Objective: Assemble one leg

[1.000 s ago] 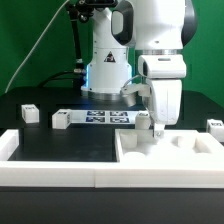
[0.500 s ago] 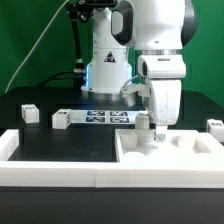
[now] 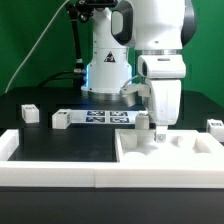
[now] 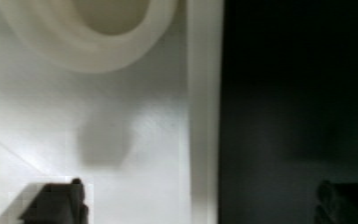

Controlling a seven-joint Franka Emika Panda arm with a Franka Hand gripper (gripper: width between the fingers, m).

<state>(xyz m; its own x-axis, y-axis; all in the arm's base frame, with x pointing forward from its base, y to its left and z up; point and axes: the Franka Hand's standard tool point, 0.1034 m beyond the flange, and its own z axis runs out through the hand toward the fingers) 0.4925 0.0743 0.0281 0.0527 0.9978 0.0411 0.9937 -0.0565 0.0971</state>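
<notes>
Gripper (image 3: 157, 128): jaws wide apart, nothing held per wrist view. One fingertip (image 4: 51, 200) is over the white panel (image 3: 190, 160), the other over the dark table (image 3: 60, 140), w/ the panel edge running btwn them. Nearest leg (image 3: 143, 121): on table, just beside the end of the marker board (image 3: 100, 117). It is close to gripper on exterior view's left, apart from it. Plain face toward camera; long axis can't be told at this size.
</notes>
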